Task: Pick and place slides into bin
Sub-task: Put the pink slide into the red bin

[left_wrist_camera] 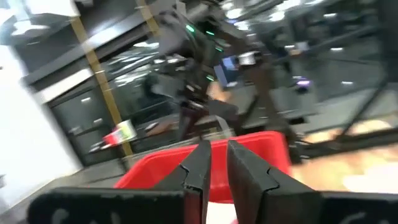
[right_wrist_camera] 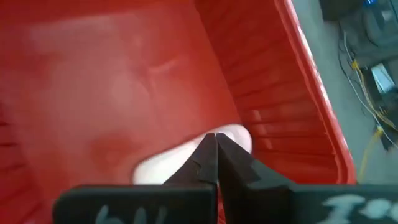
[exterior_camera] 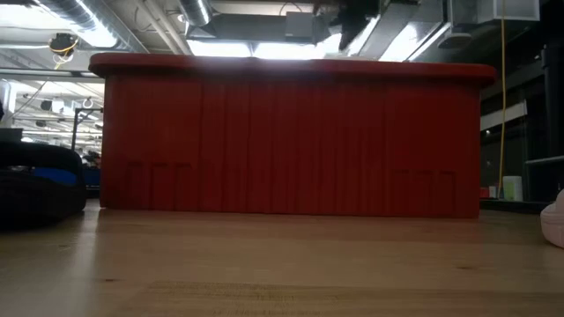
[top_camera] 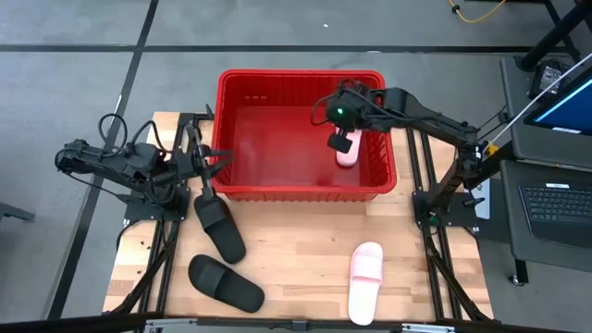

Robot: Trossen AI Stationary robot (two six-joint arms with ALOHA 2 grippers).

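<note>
Already one pink slide (top_camera: pixel 346 149) lies inside red bin (top_camera: pixel 242 85), right gripper (top_camera: pixel 339 142) above it, jaws together, empty. Left gripper (top_camera: pixel 218 161) beside bin's left wall, jaws slightly apart, holding nothing. Remaining on table (top_camera: pixel 305 236): second pink slide (top_camera: pixel 365 281), two black slides (top_camera: pixel 220 228).

wooden table (top_camera: pixel 296 268) | laptop (top_camera: pixel 560 205) on grey desk beside table | yellow cable (top_camera: pixel 476 13) on floor

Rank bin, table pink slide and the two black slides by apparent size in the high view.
1. Bin, by far the largest.
2. The black slides and and the table pink slide look about alike; no clear ranking.
</note>
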